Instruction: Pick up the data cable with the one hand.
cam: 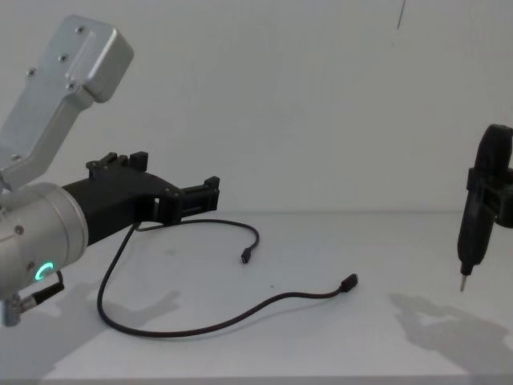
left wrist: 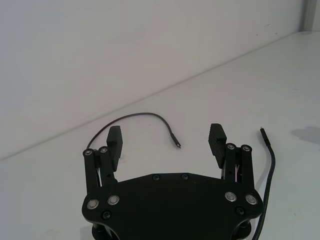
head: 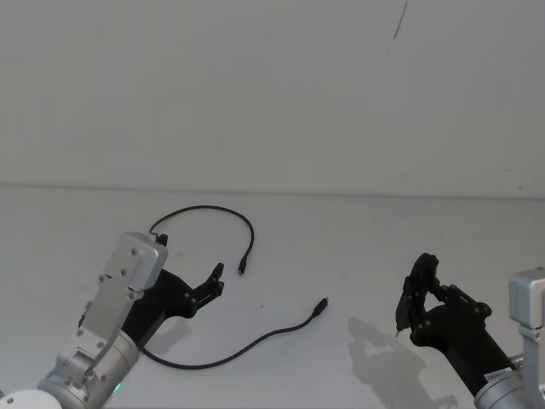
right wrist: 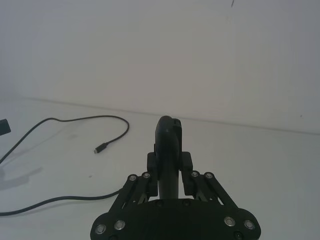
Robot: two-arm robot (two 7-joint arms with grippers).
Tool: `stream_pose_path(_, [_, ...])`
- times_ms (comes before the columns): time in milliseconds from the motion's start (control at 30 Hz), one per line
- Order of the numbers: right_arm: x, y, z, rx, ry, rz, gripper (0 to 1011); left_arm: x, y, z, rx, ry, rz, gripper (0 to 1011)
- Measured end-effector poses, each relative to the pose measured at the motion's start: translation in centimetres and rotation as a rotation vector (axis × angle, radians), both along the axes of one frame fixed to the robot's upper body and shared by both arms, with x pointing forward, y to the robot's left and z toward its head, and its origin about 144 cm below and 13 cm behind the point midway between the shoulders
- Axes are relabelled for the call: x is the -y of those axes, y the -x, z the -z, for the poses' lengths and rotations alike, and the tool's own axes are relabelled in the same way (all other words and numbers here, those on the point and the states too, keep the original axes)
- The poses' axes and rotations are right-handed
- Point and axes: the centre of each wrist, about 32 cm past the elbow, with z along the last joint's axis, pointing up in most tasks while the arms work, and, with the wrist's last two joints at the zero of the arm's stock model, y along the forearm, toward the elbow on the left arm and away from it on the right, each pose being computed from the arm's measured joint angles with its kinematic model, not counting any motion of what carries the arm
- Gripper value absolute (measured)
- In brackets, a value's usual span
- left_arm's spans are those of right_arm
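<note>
The data cable [head: 223,210] lies loose on the white table in a long curve, thin and black. One plug [head: 242,267] rests just beyond my left fingertips, and the other plug [head: 322,304] lies further right. The cable's middle passes under my left arm. My left gripper [head: 214,282] hovers above the table with its two fingers spread wide and nothing between them. In the left wrist view the near plug [left wrist: 176,144] lies ahead of the left gripper [left wrist: 166,141]. My right gripper [head: 421,281] stays off to the right, shut on a black pen-shaped tool [cam: 473,233].
The white table [head: 341,247] ends at a plain white wall behind. The pen tool's metal tip [cam: 462,285] points down above the table on the right. Open tabletop separates the cable's right plug [cam: 349,281] from the right arm.
</note>
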Motion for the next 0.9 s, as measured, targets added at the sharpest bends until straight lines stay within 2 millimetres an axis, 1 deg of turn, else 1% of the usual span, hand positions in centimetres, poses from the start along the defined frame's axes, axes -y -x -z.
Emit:
stream_pose_path(433, [0.0,0.0,0.0,0.0,0.0,0.0,269,-0.2,-0.7,0.0,-0.02,-0.021,0.076,1001])
stream_pose_path(900, [0.0,0.0,0.0,0.0,0.0,0.0,269,-1.1,-2.3,0.0,-0.08,-0.077,0.266,1001])
